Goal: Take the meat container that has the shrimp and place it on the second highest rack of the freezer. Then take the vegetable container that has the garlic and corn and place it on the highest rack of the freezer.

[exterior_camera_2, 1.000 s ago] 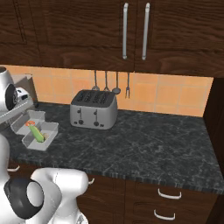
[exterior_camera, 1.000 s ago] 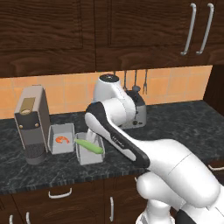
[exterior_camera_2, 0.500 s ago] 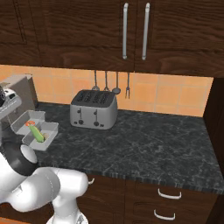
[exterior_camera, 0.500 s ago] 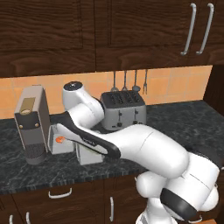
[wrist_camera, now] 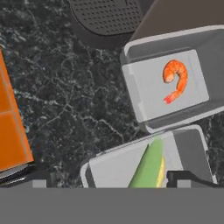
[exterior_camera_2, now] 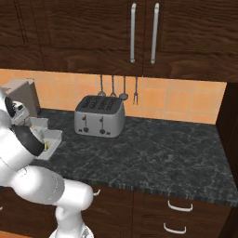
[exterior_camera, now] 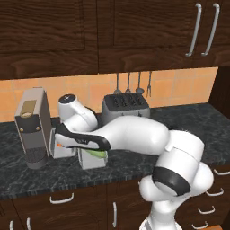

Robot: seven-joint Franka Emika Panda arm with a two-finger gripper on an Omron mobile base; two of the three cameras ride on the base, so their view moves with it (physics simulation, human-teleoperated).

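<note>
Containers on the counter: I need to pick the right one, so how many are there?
2. The shrimp container sits beside the coffee machine; the corn container sits next to it, under the open hand.

I see even, soft rendered light; the orange tiled backsplash glows warmly under the dark wood cabinets, faint shadows lie on the speckled black counter, and textures look slightly pixelated.

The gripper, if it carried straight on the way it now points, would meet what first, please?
Probably the corn container beneath the open gripper, not the shrimp container beyond; depth is unclear.
</note>
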